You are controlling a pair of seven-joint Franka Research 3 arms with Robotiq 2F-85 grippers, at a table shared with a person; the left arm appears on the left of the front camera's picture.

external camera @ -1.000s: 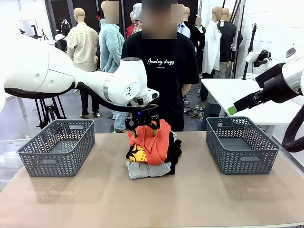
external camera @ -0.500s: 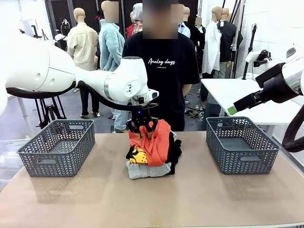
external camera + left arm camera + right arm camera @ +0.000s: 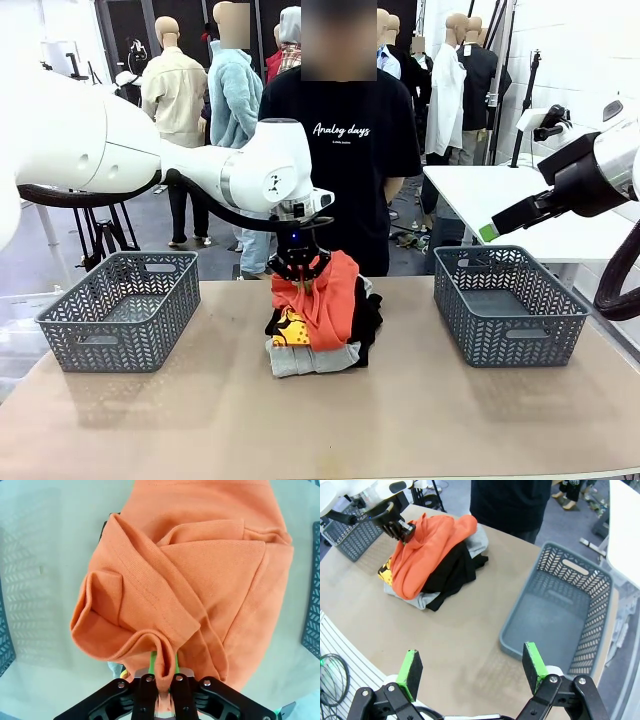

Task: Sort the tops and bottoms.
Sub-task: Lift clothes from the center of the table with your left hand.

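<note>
Orange top (image 3: 332, 292): crowns a heap of clothes at mid-counter (image 3: 300, 430), between left basket (image 3: 60, 325) and right basket (image 3: 510, 345), just in front of a person (image 3: 340, 150) in a black T-shirt. Caught at a raised fold on its far edge by the left hand (image 3: 300, 280), which reaches down from the picture's left. Fingers pressed together on the cloth, a ridge of orange fabric pinched between the green pads (image 3: 154, 656). Lies over black bottoms (image 3: 366, 322), which spill down the heap's right side, and over a grey top (image 3: 300, 360) at the base, flat on the counter. Partly covers a yellow print (image 3: 291, 326) on dark cloth at the heap's lower left.

Right hand (image 3: 472, 667): hangs high off the counter, well apart from the heap, near the right basket. Jaws spread wide, nothing between them.
</note>
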